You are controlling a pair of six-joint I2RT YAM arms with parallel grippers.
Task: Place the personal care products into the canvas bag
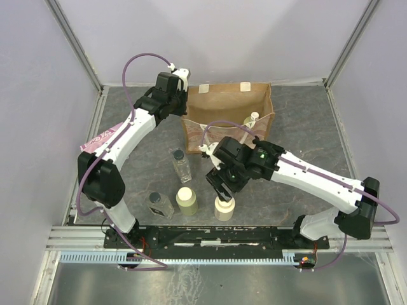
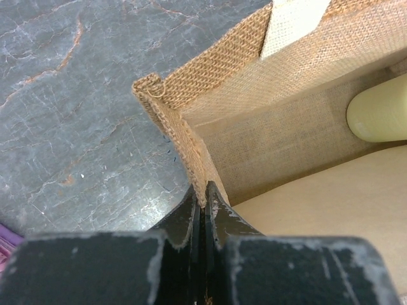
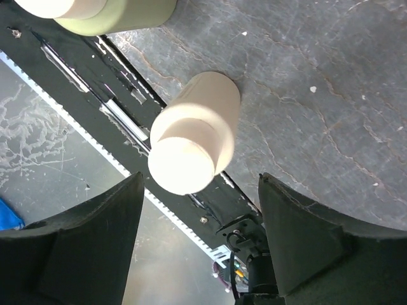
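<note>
- Brown bag [image 1: 219, 101] stands open at the middle of the counter's [image 1: 305, 127] far edge. One pale yellow pump bottle [image 1: 252, 121] is inside, at the right end. By my count that is one of five done.
- Left fingers [image 2: 191, 222] are clenched on the bag's rim near its front left corner, seemingly to hold the mouth open.
- Four bottles are outside the bag, toward the counter's near edge:
  - a tall clear bottle [image 1: 181, 165] just in front of the bag
  - a short clear bottle [image 1: 159, 204]
  - a yellow bottle [image 1: 186, 201] beside the short clear one
  - a cream bottle [image 1: 224, 208] furthest right
- Right fingers [image 3: 95, 241] are spread and released. They hang over the cream bottle, one to each side in the wrist view, and do not touch it. Grasping it looks like the step in hand.
- Pink packet [image 1: 95, 141] at the left edge is not part of the job.
</note>
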